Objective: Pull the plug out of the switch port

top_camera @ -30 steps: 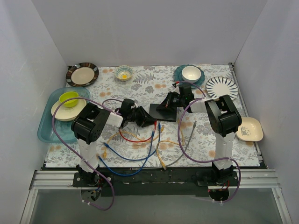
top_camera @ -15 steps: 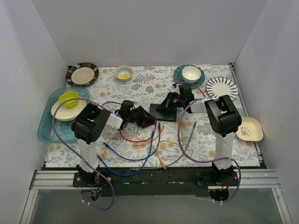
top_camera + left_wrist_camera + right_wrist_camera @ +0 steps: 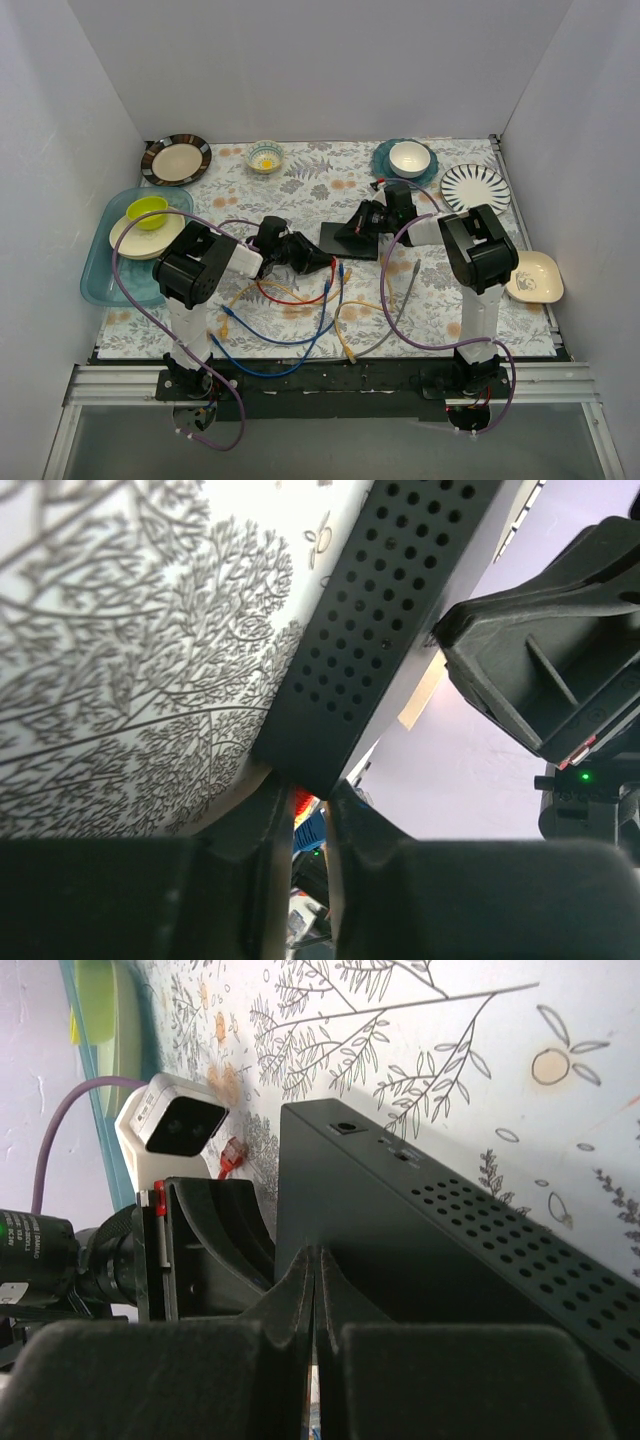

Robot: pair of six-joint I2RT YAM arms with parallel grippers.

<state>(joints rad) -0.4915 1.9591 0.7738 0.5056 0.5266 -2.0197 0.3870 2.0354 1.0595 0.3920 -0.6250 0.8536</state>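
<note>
The left claw [image 3: 318, 260] is laid low over the patterned surface [image 3: 300, 185] and aimed at the near corner of the switch [image 3: 350, 244], so that a pull can be made straight away from the sockets. Its fingers are drawn to a narrow slot. Something red, taken to be the plug [image 3: 301, 801], is seen in that slot, but whether it is truly pinched cannot be told. A bit of blue is seen just behind it.

The switch is found mid-surface, lying flat between the two claws, with a vented side shown to both wrist cameras. The right claw [image 3: 315, 1260] is closed tight on nothing, its tips set against the box. This is judged to be a brace, so that the switch is not dragged along when the plug is pulled. Loose cables [image 3: 290, 338] are trailed toward the near edge.
</note>
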